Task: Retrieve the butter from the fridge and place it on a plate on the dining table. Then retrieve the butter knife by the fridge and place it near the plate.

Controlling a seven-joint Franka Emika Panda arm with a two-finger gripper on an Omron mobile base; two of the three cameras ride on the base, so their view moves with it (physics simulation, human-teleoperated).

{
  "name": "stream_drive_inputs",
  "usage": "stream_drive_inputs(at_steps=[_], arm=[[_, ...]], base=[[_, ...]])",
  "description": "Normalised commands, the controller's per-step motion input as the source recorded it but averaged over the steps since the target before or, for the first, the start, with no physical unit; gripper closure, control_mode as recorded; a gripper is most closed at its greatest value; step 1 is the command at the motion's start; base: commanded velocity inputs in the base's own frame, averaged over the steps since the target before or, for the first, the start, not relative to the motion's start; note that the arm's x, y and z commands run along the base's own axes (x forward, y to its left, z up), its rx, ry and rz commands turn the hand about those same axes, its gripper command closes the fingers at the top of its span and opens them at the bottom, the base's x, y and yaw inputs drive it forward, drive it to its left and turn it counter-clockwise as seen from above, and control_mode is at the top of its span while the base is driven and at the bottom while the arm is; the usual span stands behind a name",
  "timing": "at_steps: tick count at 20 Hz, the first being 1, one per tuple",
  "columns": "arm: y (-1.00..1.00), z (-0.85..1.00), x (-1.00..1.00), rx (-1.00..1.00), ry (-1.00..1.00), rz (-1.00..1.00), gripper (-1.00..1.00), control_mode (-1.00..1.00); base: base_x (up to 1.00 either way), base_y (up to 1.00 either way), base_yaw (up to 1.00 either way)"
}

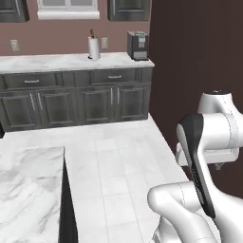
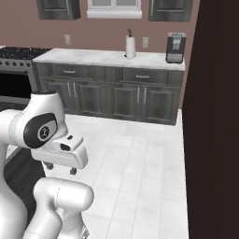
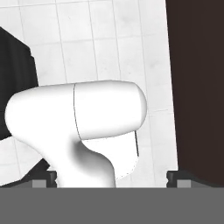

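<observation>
Riding tucked over the base with gripper (image 3: 112,179) spread wide and holding nothing, clearing the dining table (image 1: 28,190) corner, probably for travel

Arm folded, end effector (image 3: 112,178) pointing down, its 2 fingers spread wide

Base views share the counter (image 1: 71,61) — hand view floorward.
</observation>
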Motion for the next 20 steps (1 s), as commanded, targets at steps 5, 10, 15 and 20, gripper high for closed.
stream_drive_inputs(at_steps=[5,10,15,20], arm=[[0.0,0.0,0.0,0.0,0.0,0.0,-1.0,1.0],[0.0,0.0,0.0,0.0,0.0,0.0,-1.0,1.0],[0.0,0.0,0.0,0.0,0.0,0.0,-1.0,1.0],[0.0,0.0,0.0,0.0,0.0,0.0,-1.0,1.0]], base=[[1.0,-0.09,0.08],[1.0,-0.09,0.1],[1.0,-0.11,0.12],[1.0,-0.17,0.15]])
